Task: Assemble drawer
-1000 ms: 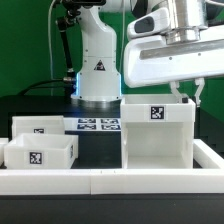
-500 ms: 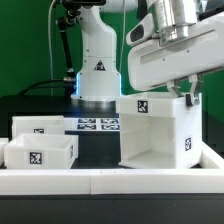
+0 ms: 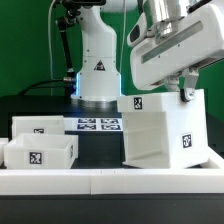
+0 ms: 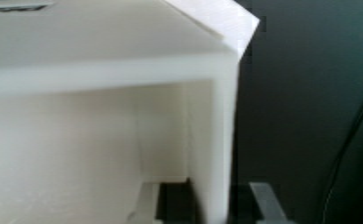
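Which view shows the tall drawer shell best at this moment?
The exterior view. It shows the whole tall shell turned corner-on, its front tag readable, and the hand gripping its upper wall. The wrist view shows only a close stretch of that wall, with the hand's fingers on either side of it.

The top edge of the exterior view cuts off the arm [image 3: 170, 40], and one of the gripper's [image 3: 186, 95] fingertips is hidden behind the shell's [image 3: 160, 135] rim. The near tray [image 3: 40, 153] hides the far tray's [image 3: 40, 124] lower front. The wrist view is blurred, with the shell running past its edges.
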You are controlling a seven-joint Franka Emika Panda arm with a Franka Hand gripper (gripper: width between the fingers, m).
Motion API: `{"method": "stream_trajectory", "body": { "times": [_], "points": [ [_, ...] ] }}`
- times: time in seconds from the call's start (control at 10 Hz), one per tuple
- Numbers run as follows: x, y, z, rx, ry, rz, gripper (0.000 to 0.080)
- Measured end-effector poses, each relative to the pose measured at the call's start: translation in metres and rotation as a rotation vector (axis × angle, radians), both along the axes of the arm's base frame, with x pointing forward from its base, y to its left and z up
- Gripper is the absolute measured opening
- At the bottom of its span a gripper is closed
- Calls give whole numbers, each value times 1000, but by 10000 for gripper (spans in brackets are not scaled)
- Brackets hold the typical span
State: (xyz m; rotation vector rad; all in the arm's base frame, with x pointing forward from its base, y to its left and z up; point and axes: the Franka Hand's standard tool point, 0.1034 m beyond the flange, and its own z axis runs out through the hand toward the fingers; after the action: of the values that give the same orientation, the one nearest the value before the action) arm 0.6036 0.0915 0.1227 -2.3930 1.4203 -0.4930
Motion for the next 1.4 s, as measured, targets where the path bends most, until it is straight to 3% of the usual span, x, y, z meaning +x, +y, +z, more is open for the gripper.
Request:
{"method": "stream_trajectory", "body": {
  "times": [0.1, 0.3, 0.4, 0.5, 0.7, 0.9, 1.4],
  "points": [
    [0, 0, 0, 8, 0, -15, 58],
    [2, -3, 2, 71, 5, -136, 58],
    [7, -11, 3, 129, 9, -249, 58],
    [10, -12, 1, 155, 13, -293, 58],
    [20, -3, 0, 257, 45, -440, 58],
    [23, 3, -2, 274, 57, -457, 58],
    [22, 6, -1, 247, 15, -442, 64]
  ]
}}
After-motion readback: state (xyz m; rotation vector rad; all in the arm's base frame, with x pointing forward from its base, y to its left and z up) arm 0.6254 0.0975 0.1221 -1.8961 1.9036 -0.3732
